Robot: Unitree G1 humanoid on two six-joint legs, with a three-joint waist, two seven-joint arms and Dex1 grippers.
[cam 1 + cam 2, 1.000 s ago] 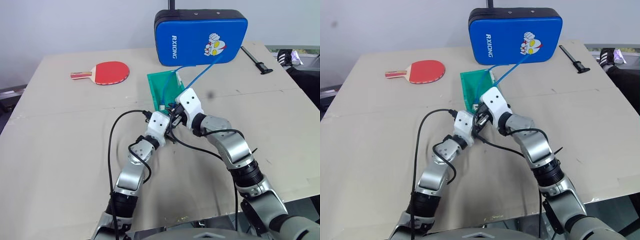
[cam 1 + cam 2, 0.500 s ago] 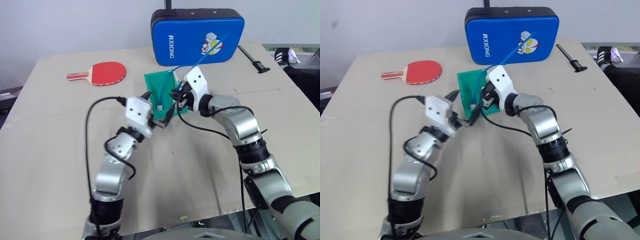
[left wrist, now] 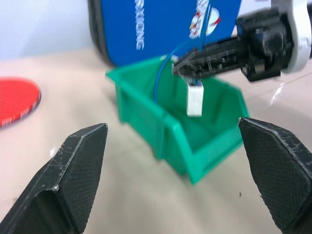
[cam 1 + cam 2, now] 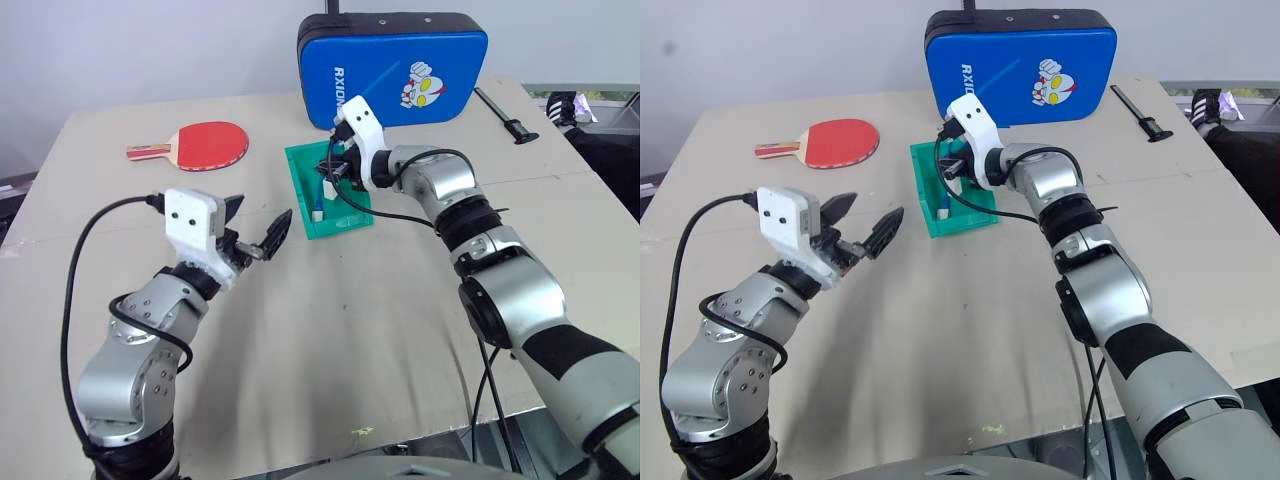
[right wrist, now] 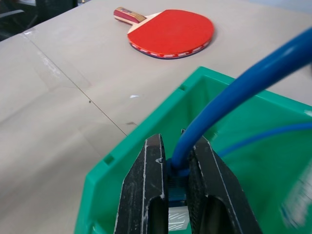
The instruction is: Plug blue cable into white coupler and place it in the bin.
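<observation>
My right gripper (image 4: 331, 172) is over the green bin (image 4: 297, 186), shut on the blue cable (image 5: 229, 83) near its plug end. From that end the white coupler (image 3: 195, 97) hangs straight down between the bin's walls. The rest of the cable (image 4: 386, 72) rises in an arc in front of the blue case. In the right wrist view both fingers (image 5: 155, 161) pinch the cable just above the bin's rim (image 5: 141, 131). My left gripper (image 4: 256, 228) is open and holds nothing, out to the left of the bin and raised above the table.
A big blue padded case (image 4: 440, 50) stands at the table's far edge behind the bin. A red table tennis paddle (image 4: 205, 145) lies at the far left. A black tool (image 4: 505, 115) lies at the far right. Bare cardboard-coloured tabletop (image 4: 380, 330) spreads in front.
My left gripper has opened and drawn back to the left and up, away from the right one. The right gripper has carried the cable and coupler forward over the bin.
</observation>
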